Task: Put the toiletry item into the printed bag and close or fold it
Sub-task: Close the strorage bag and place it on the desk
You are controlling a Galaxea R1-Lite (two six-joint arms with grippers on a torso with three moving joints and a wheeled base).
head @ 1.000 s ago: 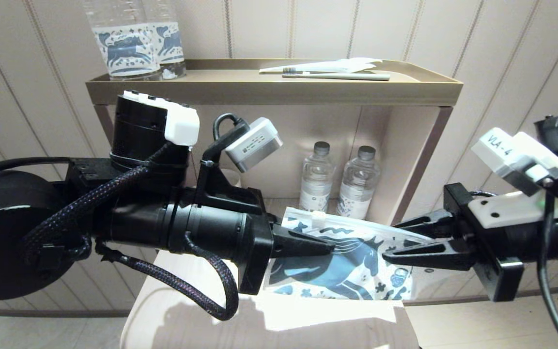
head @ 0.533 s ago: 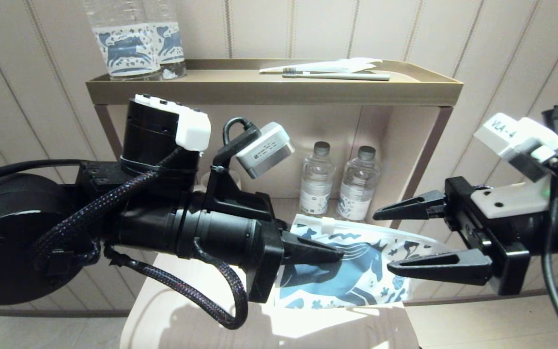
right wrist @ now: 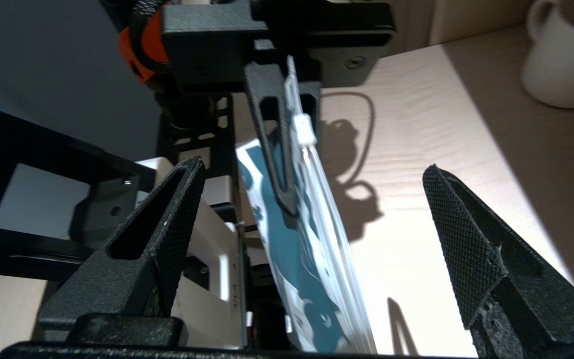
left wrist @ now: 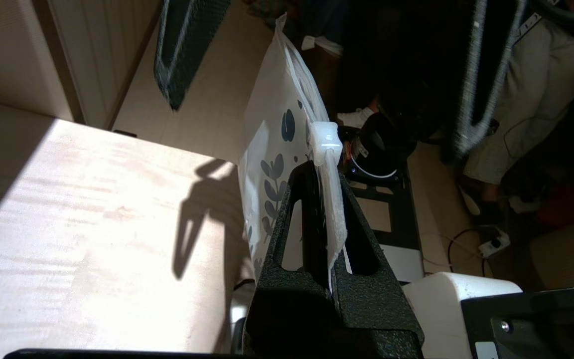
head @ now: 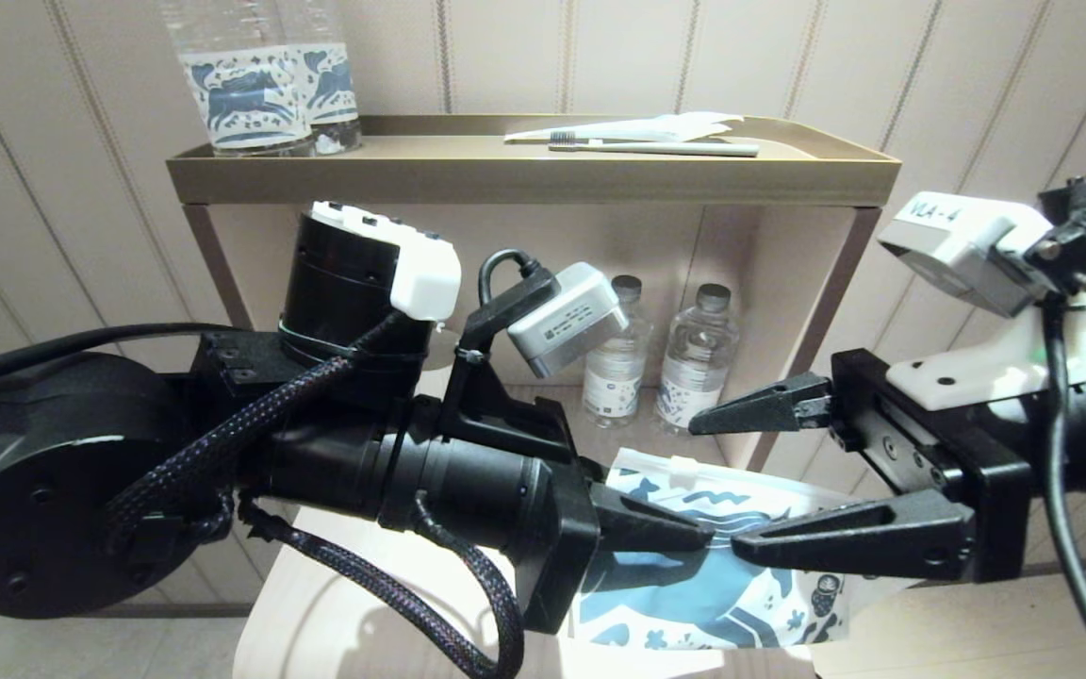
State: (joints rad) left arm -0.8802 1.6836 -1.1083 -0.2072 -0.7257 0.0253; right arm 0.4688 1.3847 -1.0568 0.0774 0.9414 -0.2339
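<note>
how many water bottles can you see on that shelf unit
4: two large bottles on the top tray's left end, two small bottles side by side in the compartment beneath. The left arm may hide more there.

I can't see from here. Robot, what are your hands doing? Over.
Left hand shut on white horse-printed plastic zip bag, held up. Right hand open, fingers either side of it. Toothbrush on shelf top.
</note>
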